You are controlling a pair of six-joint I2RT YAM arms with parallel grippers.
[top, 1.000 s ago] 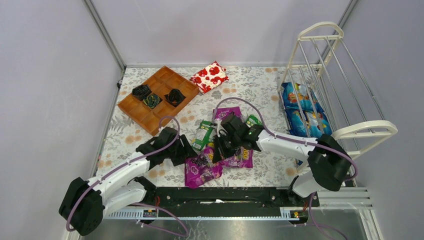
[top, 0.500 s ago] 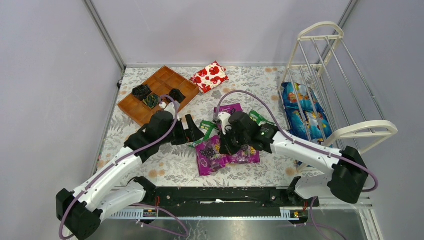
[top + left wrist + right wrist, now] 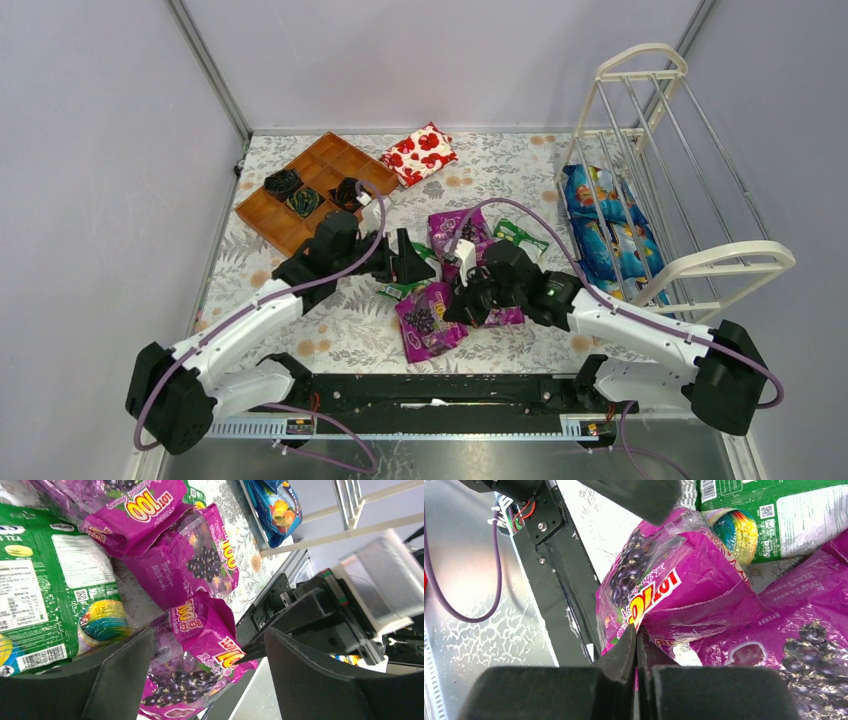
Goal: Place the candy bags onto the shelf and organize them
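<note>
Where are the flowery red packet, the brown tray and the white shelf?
Flowery red packet point(image 3: 420, 152): top external view, middle of its face.
Brown tray point(image 3: 333, 156): top external view, a bare far compartment.
White shelf point(image 3: 641, 46): top external view, top curve of its tube frame.

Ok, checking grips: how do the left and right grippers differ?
The left gripper is wide open and empty; the right gripper is shut, apparently pinching the edge of the front purple bag. The left sits by the green bag, the right nearer the front rail. Both hang low.
</note>
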